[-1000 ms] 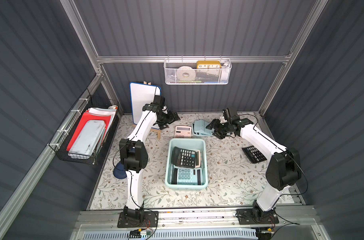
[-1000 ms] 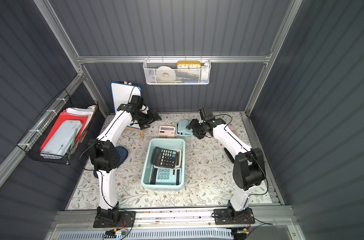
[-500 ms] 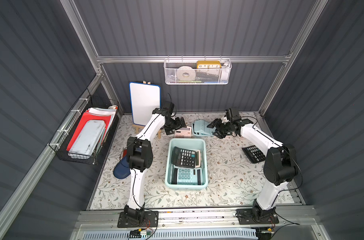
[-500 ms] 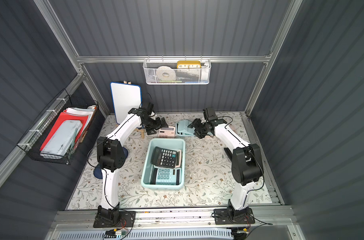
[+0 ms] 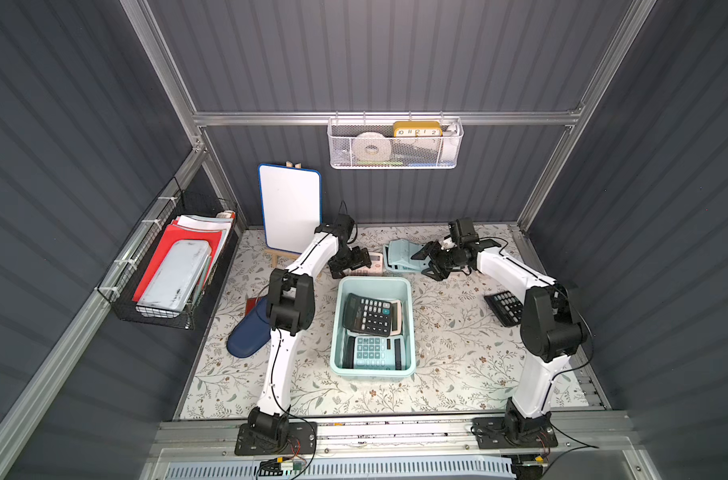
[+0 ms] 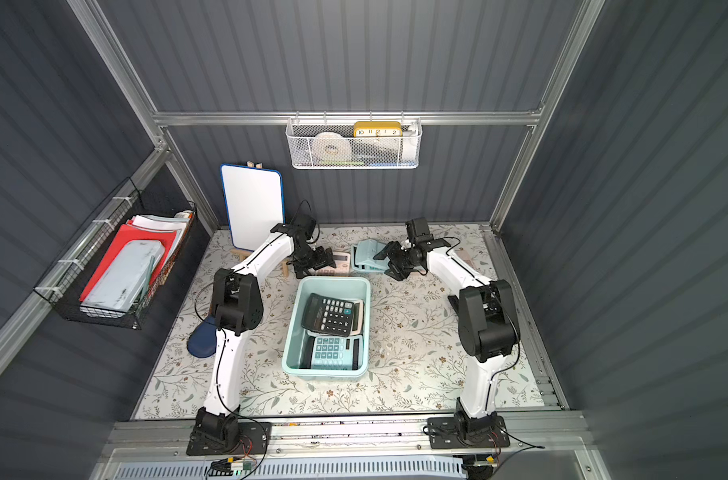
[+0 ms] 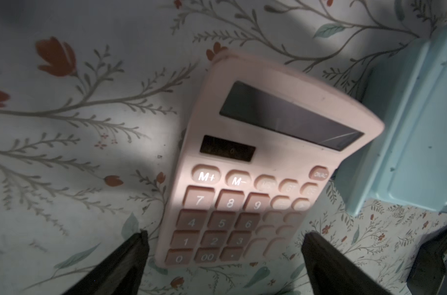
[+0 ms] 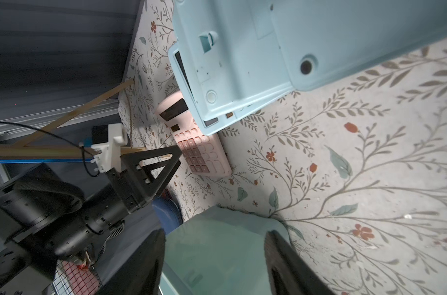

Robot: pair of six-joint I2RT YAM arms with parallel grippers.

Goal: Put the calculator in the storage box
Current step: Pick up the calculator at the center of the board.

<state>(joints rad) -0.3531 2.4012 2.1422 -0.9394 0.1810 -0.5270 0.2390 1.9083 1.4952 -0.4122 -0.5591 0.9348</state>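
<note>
**left gripper now over the pink calculator, nothing picked up**

the storage box [image 5: 372, 372] sits mid-mat, where it was a second ago. it holds a light blue calculator [image 5: 369, 353] at its near end. at its far end a black calculator [image 5: 368, 316] lies across a beige one [image 5: 397, 318].

right of the box, a second black calculator [image 5: 504, 307] lies loose on the mat by the right arm.

just beyond the box's far rim, the pink calculator [image 7: 255, 158] lies flat, keys up, outside the box. the left gripper [image 7: 225, 236] was off to the left by the whiteboard [image 5: 289, 216] a second ago. it has since swung right and now hangs over the pink calculator's keypad end. its fingers [image 7: 130, 255] are spread wide, one to each side, gripping nothing.

right of the pink one, a pale blue calculator [image 5: 401, 255] lies tilted with its underside showing, and its edge is just beside the pink one's display corner. the right gripper [image 8: 216, 233] has barely shifted. it is just right of that calculator, fingers partly apart and empty.

the whiteboard, earlier half hidden by the left arm, now stands in full view.
</note>
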